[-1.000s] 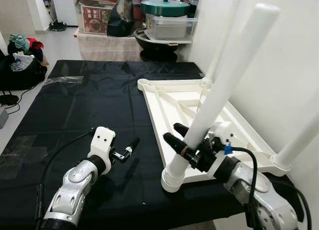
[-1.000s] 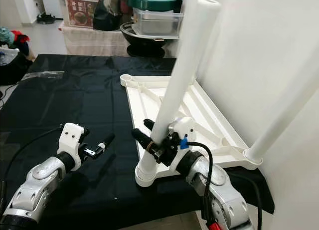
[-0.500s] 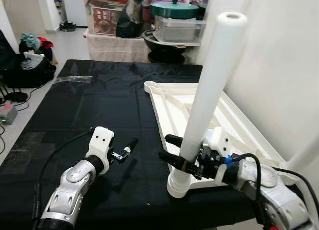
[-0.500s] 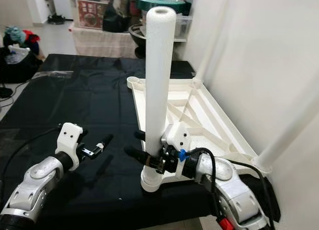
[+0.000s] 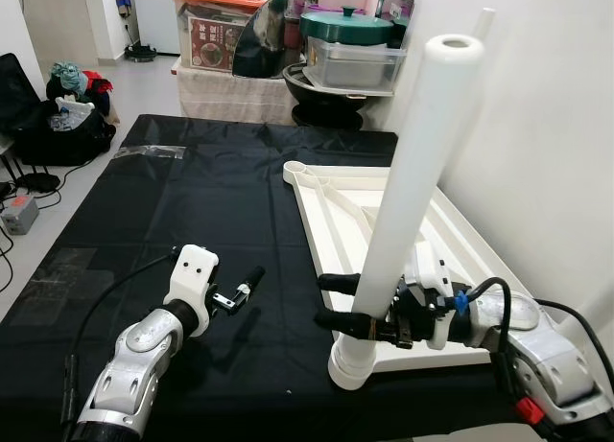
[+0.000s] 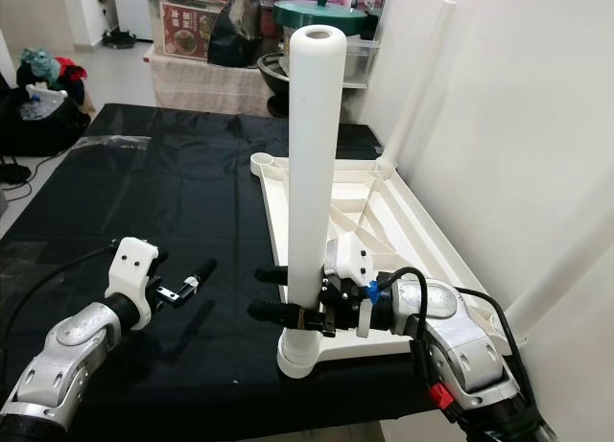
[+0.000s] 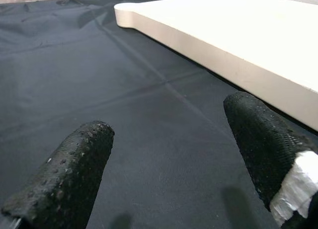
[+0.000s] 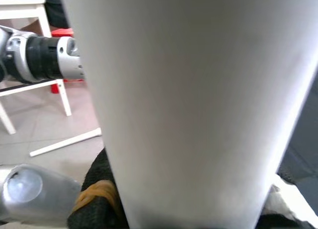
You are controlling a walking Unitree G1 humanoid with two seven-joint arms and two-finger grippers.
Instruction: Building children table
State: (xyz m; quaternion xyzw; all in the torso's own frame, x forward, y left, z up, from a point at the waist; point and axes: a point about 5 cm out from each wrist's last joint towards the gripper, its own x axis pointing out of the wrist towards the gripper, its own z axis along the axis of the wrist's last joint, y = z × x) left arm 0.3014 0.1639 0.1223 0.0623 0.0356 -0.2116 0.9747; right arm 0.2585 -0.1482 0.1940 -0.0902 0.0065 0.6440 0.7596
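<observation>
Our right gripper [image 6: 278, 293] has its fingers clamped around the upright white leg [image 6: 312, 164], seated in the overturned tabletop [image 5: 480, 269]. Our left gripper [image 5: 245, 287] hovers over the black surface [image 5: 163, 212], fingers apart and holding nothing.

- Table leg [image 5: 408, 188]: plain white, matt.
- Tabletop [image 5: 384, 221]: white, unpatterned.
- Cloth [image 5: 173, 202]: black, no pattern.
- Left gripper [image 5: 251, 278]: black fingers, white housing, silver arm.
- Right gripper [image 5: 336, 301]: black fingers, with a yellow band seen in the wrist view.
- Pot lid [image 5: 346, 22]: dark green.

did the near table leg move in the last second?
Yes. The leg swung from leaning toward the wall to nearly upright on the tabletop, right gripper holding it.
</observation>
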